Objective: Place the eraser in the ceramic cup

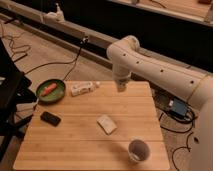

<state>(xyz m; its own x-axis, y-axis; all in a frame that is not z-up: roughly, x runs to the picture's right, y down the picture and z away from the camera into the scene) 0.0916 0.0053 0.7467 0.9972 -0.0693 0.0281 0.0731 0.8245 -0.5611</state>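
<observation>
The black eraser [50, 118] lies flat on the wooden table [75, 145] near its left edge. The white ceramic cup [138, 150] with a dark inside stands upright near the table's front right corner. My gripper [121, 88] hangs from the white arm above the table's far edge, right of centre. It is far from the eraser and well behind the cup.
A green pan [51, 91] with an orange item sits at the table's far left corner. A white bottle-like object [83, 89] lies at the far edge. A pale beige block [106, 124] lies mid-table. Cables run over the floor behind and to the right.
</observation>
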